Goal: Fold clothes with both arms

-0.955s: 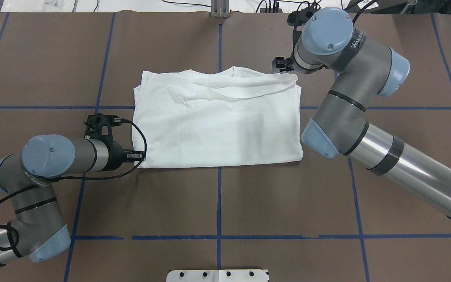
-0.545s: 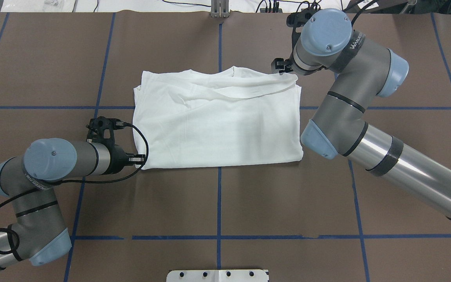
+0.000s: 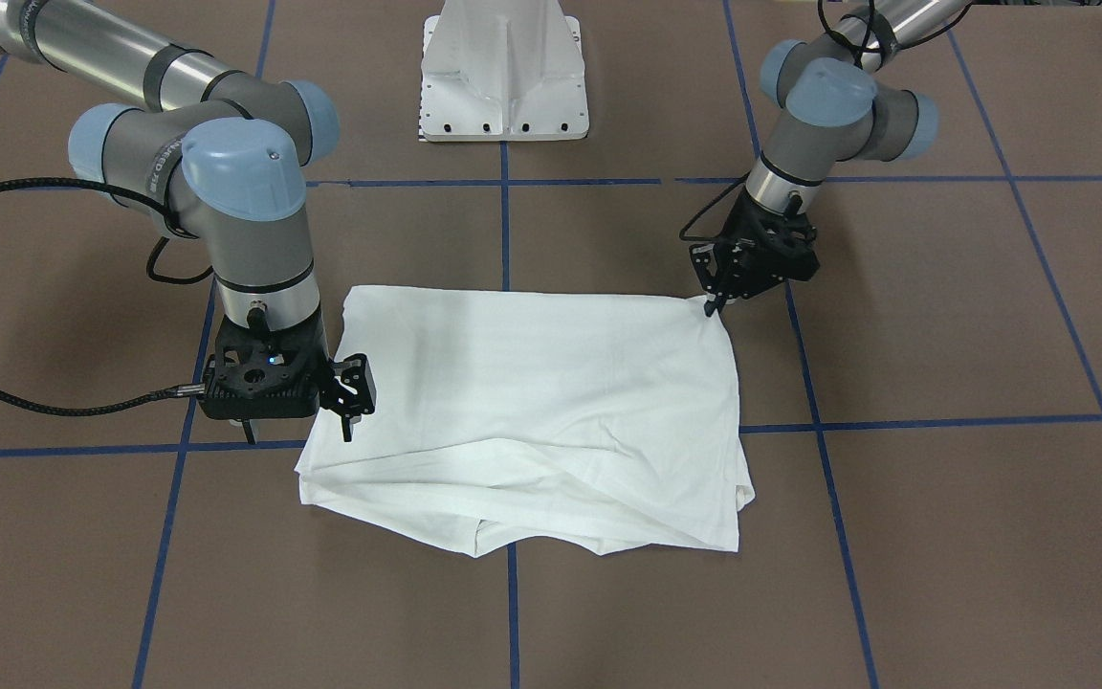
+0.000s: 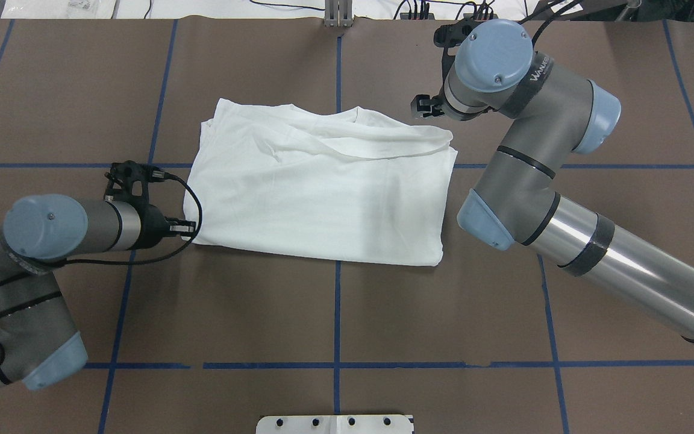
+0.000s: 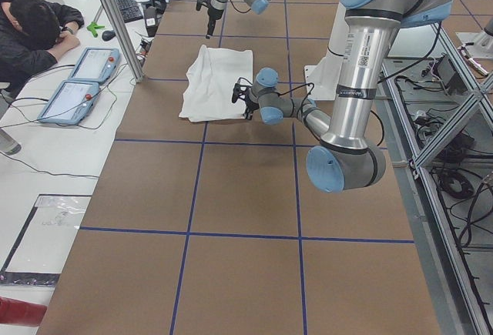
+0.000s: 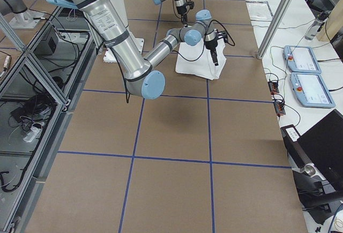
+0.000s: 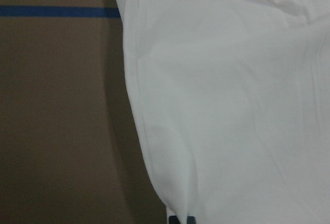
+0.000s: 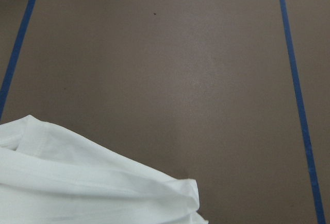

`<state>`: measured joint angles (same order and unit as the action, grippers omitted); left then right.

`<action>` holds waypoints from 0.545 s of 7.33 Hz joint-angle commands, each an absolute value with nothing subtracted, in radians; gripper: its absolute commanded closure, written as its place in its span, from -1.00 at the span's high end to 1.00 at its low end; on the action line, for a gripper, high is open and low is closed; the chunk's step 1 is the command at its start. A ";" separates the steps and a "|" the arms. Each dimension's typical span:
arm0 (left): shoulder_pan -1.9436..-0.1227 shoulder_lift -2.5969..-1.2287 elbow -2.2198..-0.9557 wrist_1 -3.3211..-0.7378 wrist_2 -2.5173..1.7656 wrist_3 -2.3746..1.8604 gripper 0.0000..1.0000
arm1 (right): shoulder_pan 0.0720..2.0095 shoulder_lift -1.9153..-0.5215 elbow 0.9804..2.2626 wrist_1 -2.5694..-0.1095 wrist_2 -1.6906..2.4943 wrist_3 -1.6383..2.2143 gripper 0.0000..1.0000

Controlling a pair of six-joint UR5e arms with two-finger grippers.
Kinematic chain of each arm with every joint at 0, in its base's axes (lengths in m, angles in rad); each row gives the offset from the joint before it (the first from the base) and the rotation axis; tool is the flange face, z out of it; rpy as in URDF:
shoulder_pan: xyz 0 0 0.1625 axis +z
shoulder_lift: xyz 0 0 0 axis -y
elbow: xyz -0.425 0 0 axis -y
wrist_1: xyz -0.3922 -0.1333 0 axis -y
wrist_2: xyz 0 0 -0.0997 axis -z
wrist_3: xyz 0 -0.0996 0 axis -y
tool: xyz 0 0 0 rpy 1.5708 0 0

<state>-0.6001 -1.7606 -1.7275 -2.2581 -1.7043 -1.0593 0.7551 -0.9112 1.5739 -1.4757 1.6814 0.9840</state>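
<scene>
Brown table (image 4: 383, 313) | white T-shirt (image 4: 323, 193) folded, rumpled | left hand (image 4: 190, 228) apparently pinching corner

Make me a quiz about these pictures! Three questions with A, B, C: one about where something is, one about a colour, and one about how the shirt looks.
1. Where is the robot's left hand?
A. At a corner of the white shirt
B. On the shirt's middle
C. Beyond the far end of the table

2. What colour are the tape lines on the table?
A. Red
B. Blue
C. Yellow

3. How is the shirt?
A. Hanging in the air
B. Rolled into a ball
C. Folded, lying on the table

Answers:
1 A, its fingertips meet the shirt's corner nearest the robot on the left.
2 B, blue lines cross the brown top.
3 C, it lies as a layered rectangle on the table.
</scene>
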 commanded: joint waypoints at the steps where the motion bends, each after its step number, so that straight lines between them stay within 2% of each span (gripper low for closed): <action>1: -0.824 -1.822 -1.576 -2.255 -1.707 -0.826 -1.00 | 0.747 -0.905 1.577 -1.476 1.681 0.991 1.00; 4: -0.942 -2.238 -1.040 -2.296 -1.686 -0.779 -1.00 | 0.720 -0.885 1.583 -1.476 1.680 1.049 1.00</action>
<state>-0.9090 -2.0649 -1.2605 -2.2714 -1.7016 -0.7911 0.7348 -0.8969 1.5800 -1.4747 1.6809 1.0182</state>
